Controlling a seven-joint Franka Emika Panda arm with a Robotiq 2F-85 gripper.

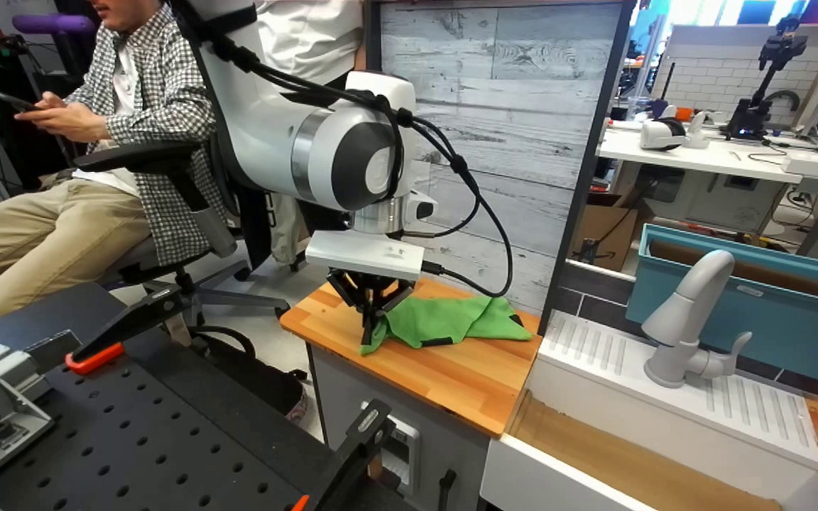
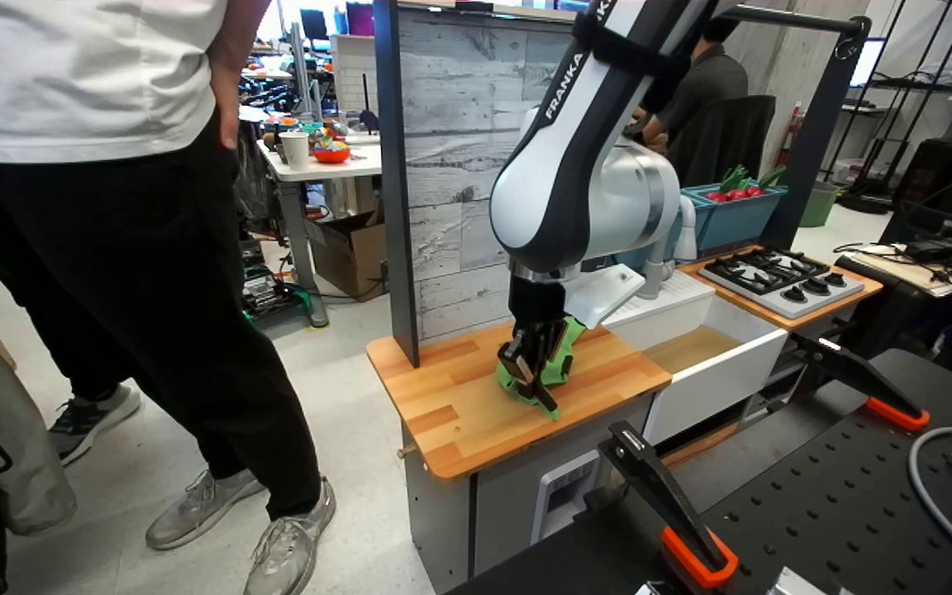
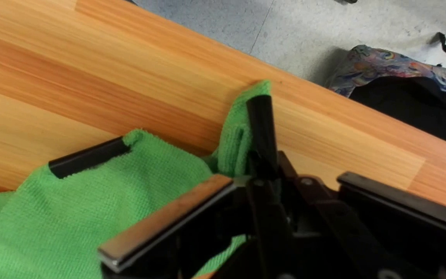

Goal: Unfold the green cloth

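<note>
Gripping: gripper point(image 1: 370, 316) at one end of the green cloth point(image 1: 427, 323), jaws drawn together, it seems on a bunched fold; exact bite hidden.
Cloth: crumpled on the wooden counter point(image 1: 494, 383), tip near the counter's edge.
Slip risk: a shallow pinch could let the cloth slide out under pull.
Layer risk: several folds caught together would drag it all along, unfolding nothing.
Edge risk: pulling outward too far could draw the cloth off.

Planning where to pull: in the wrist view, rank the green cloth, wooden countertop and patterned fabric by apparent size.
Wooden countertop
Green cloth
Patterned fabric; it lies farther away, so true size is unsure.
</note>
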